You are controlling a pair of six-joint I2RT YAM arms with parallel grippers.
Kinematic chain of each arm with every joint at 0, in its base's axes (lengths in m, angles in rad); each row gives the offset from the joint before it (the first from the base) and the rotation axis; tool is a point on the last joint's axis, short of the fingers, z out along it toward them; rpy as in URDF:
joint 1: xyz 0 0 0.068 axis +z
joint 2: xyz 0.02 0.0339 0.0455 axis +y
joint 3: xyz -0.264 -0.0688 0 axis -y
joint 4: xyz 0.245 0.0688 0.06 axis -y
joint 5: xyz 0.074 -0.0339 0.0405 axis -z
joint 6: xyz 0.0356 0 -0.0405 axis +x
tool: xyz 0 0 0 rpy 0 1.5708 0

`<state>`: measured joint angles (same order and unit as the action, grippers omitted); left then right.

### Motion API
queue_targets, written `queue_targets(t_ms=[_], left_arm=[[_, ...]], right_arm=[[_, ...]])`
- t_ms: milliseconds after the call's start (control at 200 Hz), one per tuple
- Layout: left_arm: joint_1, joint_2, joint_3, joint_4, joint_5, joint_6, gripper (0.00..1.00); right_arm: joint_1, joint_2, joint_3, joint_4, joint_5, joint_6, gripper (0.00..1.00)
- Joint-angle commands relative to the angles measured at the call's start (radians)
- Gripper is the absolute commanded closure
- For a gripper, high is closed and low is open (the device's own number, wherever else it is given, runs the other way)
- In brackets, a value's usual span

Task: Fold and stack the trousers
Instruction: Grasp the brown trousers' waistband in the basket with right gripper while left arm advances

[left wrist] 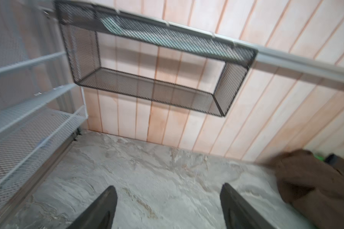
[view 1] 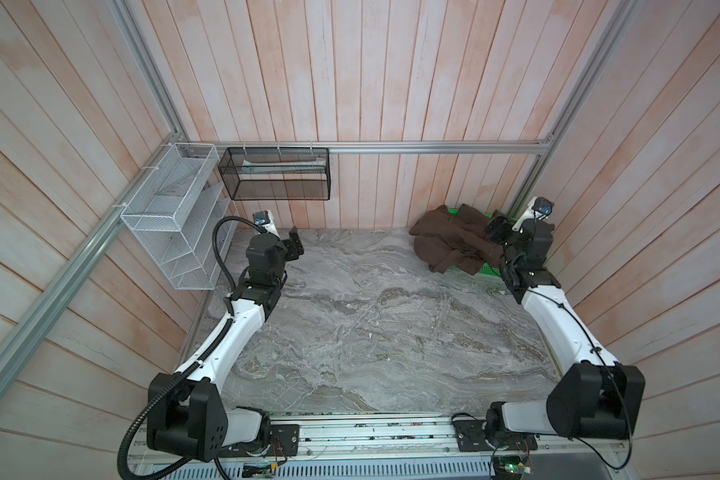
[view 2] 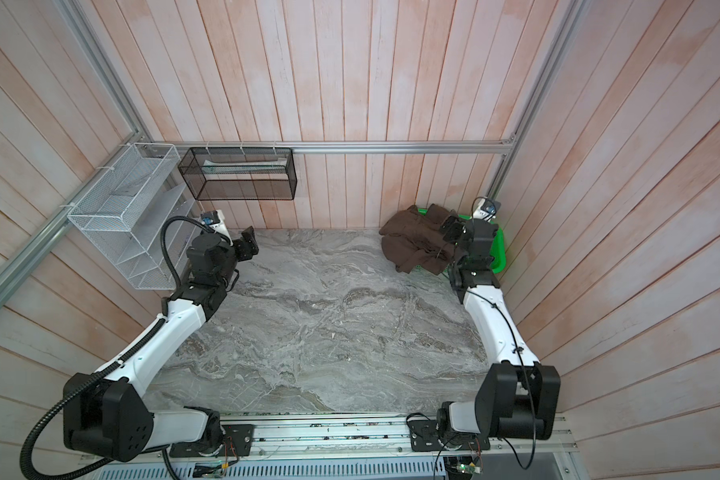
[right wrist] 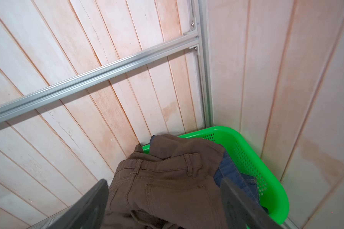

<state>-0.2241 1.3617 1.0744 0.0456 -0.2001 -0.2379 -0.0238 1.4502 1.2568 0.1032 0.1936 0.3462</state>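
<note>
Spilling over the rim of a green plastic basket (right wrist: 244,154) in the far right corner of the marble-patterned tabletop (view 1: 371,332), the trousers (view 1: 445,245) lie in a crumpled dark brown heap; in both top views part of the cloth hangs over the basket's edge and rests on the tabletop, while the remainder sits piled in the basket. Seen from the right wrist, the waistband with its belt loops and a stitched pocket faces the camera; dark blue denim jeans (right wrist: 230,170) lie under the brown cloth inside the basket, showing only along one side. Poised right over the heap, the right gripper (right wrist: 164,181) has its jaws spread wide with the waistband area showing between them; whether either finger touches the cloth I cannot tell, and nothing is pinched. An aluminium rail (right wrist: 87,83) runs across the plank wall (right wrist: 276,79) behind the basket.

Across the table, the left gripper (view 1: 294,241) sits at the far left corner, well apart from the trousers; its jaws stand apart with only bare tabletop between them, as the blurred left wrist view shows. A white wire shelf (view 1: 167,216) hangs on the side wall just beside that arm; a black mesh basket (view 1: 275,166) hangs from the rail on the back wall, above the gripper.
</note>
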Motion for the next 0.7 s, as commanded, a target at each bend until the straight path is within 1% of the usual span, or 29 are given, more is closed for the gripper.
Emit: queue_targets(t_ms=[0, 15, 30, 120, 205, 300, 370, 590, 695], left_arm=[[-0.056, 0.053, 0.015, -0.291, 0.044, -0.038, 0.05], [-0.066, 0.054, 0.015, -0.3, 0.044, -0.036, 0.01], [-0.074, 0.056, 0.013, -0.308, 0.047, -0.034, 0.0], [-0.113, 0.057, -0.002, -0.341, 0.055, -0.046, 0.0], [-0.136, 0.055, -0.015, -0.359, 0.091, -0.066, 0.0], [-0.148, 0.062, -0.013, -0.39, 0.119, -0.086, 0.0], [-0.153, 0.071, -0.006, -0.417, 0.139, -0.093, 0.0], [-0.179, 0.088, 0.002, -0.441, 0.147, -0.108, 0.0], [-0.188, 0.093, 0.007, -0.437, 0.145, -0.118, 0.0]], right_arm=[[-0.024, 0.135, 0.15, -0.366, -0.117, 0.082, 0.1], [-0.027, 0.154, 0.174, -0.386, -0.13, 0.085, 0.1], [-0.029, 0.173, 0.199, -0.404, -0.139, 0.087, 0.09], [-0.042, 0.283, 0.324, -0.504, -0.19, 0.099, 0.08], [-0.042, 0.371, 0.415, -0.572, -0.225, 0.071, 0.02], [-0.042, 0.445, 0.48, -0.633, -0.272, 0.028, 0.02], [-0.038, 0.466, 0.49, -0.646, -0.3, 0.007, 0.02], [-0.01, 0.515, 0.523, -0.68, -0.281, -0.091, 0.02], [0.011, 0.542, 0.542, -0.691, -0.237, -0.134, 0.02]])
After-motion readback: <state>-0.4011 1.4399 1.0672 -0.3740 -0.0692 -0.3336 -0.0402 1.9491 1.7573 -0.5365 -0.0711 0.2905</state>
